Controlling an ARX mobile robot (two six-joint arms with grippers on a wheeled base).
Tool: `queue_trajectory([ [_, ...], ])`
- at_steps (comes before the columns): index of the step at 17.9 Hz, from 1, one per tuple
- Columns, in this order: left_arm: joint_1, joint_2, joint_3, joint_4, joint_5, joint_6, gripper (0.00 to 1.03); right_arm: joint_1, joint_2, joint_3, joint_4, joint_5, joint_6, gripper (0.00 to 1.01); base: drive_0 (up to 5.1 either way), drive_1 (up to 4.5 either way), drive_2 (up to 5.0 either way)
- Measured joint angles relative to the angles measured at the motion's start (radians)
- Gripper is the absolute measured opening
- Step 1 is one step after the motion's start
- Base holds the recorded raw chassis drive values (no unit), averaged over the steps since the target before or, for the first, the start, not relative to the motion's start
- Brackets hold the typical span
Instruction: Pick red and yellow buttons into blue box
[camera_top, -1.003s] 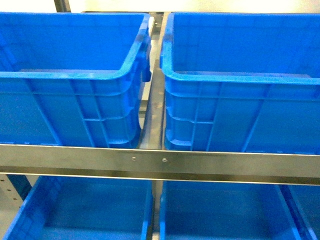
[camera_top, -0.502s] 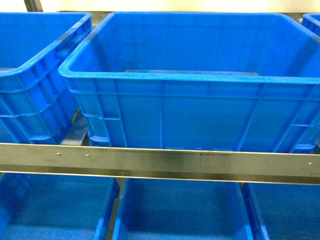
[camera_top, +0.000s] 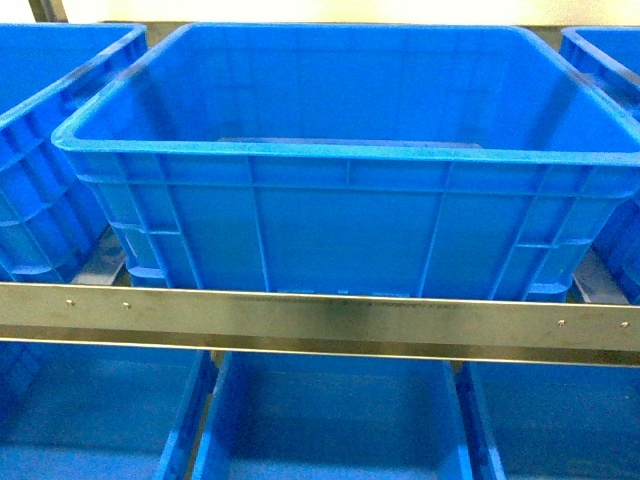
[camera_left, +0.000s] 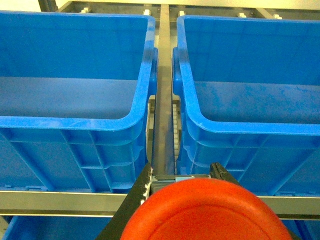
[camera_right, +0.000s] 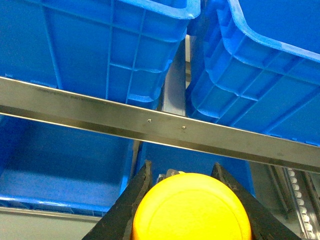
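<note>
Red button: You have the red button (camera_left: 200, 212) in your left end effector (camera_left: 182, 176) — the dark fingers sit tight on both sides of it, just under the round red cap. It fills the bottom of the left wrist view.

Yellow button: The yellow button (camera_right: 192, 207) is in your right end effector (camera_right: 182, 175), held the same way, fingers closed on it below the yellow cap.

Blue box: The big blue box (camera_top: 350, 155) sits on the shelf right in front of you in the head view, open at the top. I cannot see anything inside it from here.

Other boxes: More blue boxes stand beside it and on the shelf below, behind the metal rail (camera_top: 320, 320). In the left wrist view your left end effector points at the gap between two boxes, not over one.

How the buttons feel: I think they are small, light and hard. The smooth round caps look slippery, so hold the body under the cap — not the cap.

Care: They are likely plastic and could crack or bounce if dropped from high up, so lower them past the thick rim first.

Where in the job: Both buttons are picked up. Neither is in the box yet.
</note>
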Motion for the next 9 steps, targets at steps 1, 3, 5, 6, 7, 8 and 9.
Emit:
queue_trajectory([
  [1,0.000,0.000,0.000,-0.002,0.000,0.000,0.26,0.000,0.000,0.000,0.000,0.000,0.000,0.32,0.0,0.00,0.0],
  [3,0.000,0.000,0.000,-0.001,0.000,0.000,0.26,0.000,0.000,0.000,0.000,0.000,0.000,0.32,0.0,0.00,0.0],
  [5,0.000,0.000,0.000,-0.001,0.000,0.000,0.26,0.000,0.000,0.000,0.000,0.000,0.000,0.32,0.0,0.00,0.0],
  [6,0.000,0.000,0.000,-0.001,0.000,0.000,0.26,0.000,0.000,0.000,0.000,0.000,0.000,0.32,0.0,0.00,0.0],
  [7,0.000,0.000,0.000,-0.001,0.000,0.000,0.26,0.000,0.000,0.000,0.000,0.000,0.000,0.32,0.0,0.00,0.0],
  [8,0.000,0.000,0.000,-0.001,0.000,0.000,0.26,0.000,0.000,0.000,0.000,0.000,0.000,0.32,0.0,0.00,0.0],
  [9,0.000,0.000,0.000,-0.001,0.000,0.000,0.26,0.000,0.000,0.000,0.000,0.000,0.000,0.32,0.0,0.00,0.0],
])
